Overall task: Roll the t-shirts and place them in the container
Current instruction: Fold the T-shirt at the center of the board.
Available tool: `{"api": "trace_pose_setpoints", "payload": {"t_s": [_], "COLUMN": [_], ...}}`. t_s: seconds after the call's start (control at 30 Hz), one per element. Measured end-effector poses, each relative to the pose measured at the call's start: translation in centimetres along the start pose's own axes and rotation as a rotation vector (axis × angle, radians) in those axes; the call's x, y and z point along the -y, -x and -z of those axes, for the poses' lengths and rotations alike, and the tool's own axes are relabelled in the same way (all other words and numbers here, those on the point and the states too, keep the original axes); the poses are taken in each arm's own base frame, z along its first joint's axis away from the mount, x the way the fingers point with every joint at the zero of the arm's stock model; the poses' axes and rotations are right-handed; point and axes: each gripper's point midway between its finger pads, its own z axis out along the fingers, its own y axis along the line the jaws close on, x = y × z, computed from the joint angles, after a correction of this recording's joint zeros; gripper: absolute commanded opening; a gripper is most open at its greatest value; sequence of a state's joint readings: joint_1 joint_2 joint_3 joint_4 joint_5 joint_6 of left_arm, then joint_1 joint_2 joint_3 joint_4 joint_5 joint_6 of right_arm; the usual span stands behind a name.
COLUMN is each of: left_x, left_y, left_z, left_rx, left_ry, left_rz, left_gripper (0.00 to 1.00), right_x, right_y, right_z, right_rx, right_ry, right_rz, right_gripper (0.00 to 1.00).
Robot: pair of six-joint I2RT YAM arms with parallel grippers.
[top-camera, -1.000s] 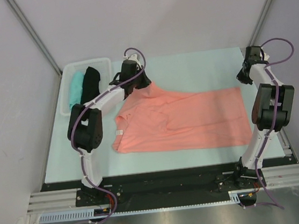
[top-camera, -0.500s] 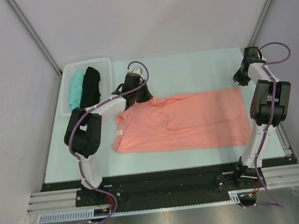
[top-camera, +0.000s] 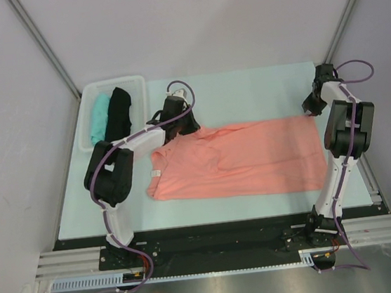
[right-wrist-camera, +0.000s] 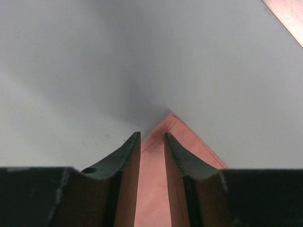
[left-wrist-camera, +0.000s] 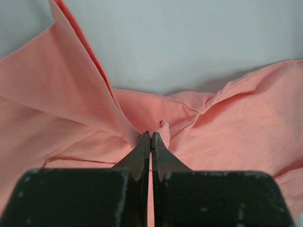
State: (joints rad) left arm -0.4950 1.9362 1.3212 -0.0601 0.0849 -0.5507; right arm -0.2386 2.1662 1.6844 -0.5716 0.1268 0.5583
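Note:
A salmon-pink t-shirt (top-camera: pixel 246 158) lies spread flat across the pale mat, its small white neck label (top-camera: pixel 155 174) at the left. My left gripper (top-camera: pixel 187 125) is low at the shirt's far left edge. In the left wrist view its jaws (left-wrist-camera: pixel 150 135) are shut on a bunched fold of the pink cloth (left-wrist-camera: pixel 227 127). My right gripper (top-camera: pixel 310 107) hovers at the far right hem corner. It stands open in the right wrist view (right-wrist-camera: pixel 152 136), with the corner of the shirt (right-wrist-camera: pixel 156 175) lying flat between and below the fingers, not pinched.
A clear plastic bin (top-camera: pixel 135 82) stands at the far left of the mat, holding a rolled teal t-shirt (top-camera: pixel 97 117) and a rolled black one (top-camera: pixel 117 111). Grey walls close in on both sides. The mat's right edge runs just beyond the right arm.
The right gripper has gone from shut to open at the hem corner. The left gripper has come down, laying the raised far left part of the shirt flatter.

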Motion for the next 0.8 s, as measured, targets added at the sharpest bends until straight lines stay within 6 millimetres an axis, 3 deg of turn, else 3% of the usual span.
{"api": "trace_pose_setpoints", "payload": {"t_s": [0.47,0.63,0.8], "left_x": [-0.05,-0.05,-0.07], "left_y": [0.01,0.01,-0.05], "left_z": [0.00,0.00,0.01], "left_rx": [0.001,0.000,-0.002], "left_ry": [0.003,0.003,0.005], "left_rz": [0.000,0.000,0.005], "left_gripper": [0.00,0.00,0.00], "right_x": [0.81,0.92,1.09], "right_y": [-0.22,-0.35,-0.32], "right_z": [-0.62,-0.99,-1.05], "right_rx": [-0.011,-0.013,-0.015], "right_ry": [-0.014,-0.017,-0.016], "right_rz": [-0.008,-0.004,-0.009], "right_gripper": [0.29,0.01,0.00]}}
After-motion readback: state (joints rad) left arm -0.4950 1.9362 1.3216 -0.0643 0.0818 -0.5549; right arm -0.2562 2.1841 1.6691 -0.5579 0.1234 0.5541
